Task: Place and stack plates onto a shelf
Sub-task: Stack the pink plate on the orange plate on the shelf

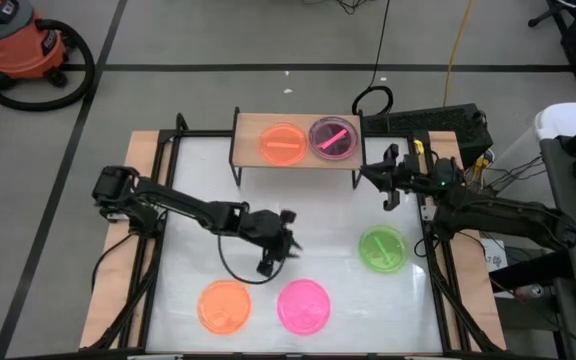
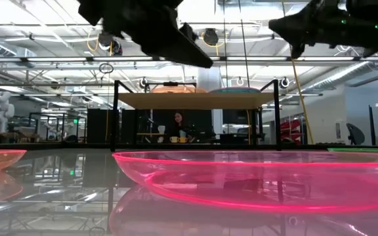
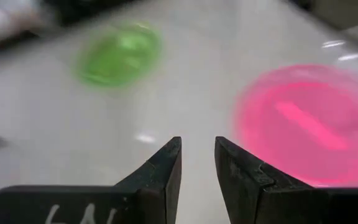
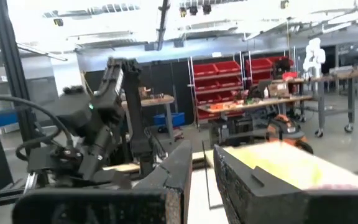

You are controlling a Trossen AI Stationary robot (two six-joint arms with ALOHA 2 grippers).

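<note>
Near edge, table: we note an orange plate [image 1: 224, 305] and a pink plate [image 1: 303, 305] side by side on the white tabletop [image 1: 328, 190], close but apart.
Left gripper [image 1: 280, 252]: it hangs over mid-table, just behind the gap between those two plates. In its wrist view the fingers [image 3: 166, 171] stand a narrow way apart with nothing between them.
Key relation: the pink plate lies just toward the near edge and to the right of the left gripper; the orange one lies toward the near edge and to the left. We judge the pink the likelier target, since it fills the wrist view beside the fingers. A round plate has no long axis, so any point of the rim will serve.
Nearer arm: left, plainly; the right arm is well apart from both near plates.
Green plate [image 1: 382, 249]: it sits alone on the right of the table, on the near side of the right gripper, nearer the right arm's base.
Right gripper [image 1: 386, 180]: it hovers just beside the shelf's right end, holding nothing. Its fingers [image 4: 173, 177] show a slim gap in the wrist view.
Shelf [image 1: 248, 125], far side: the wooden top carries an orange plate [image 1: 282, 143] left of the middle and a purple-looking stack [image 1: 333, 139] beside it on the right, touching or nearly so. We take the stack for a pink plate over a blue one, but cannot confirm. Only a narrow strip at the left of the top is bare.
Tally: six or so plates in view; three on the table still to go.
</note>
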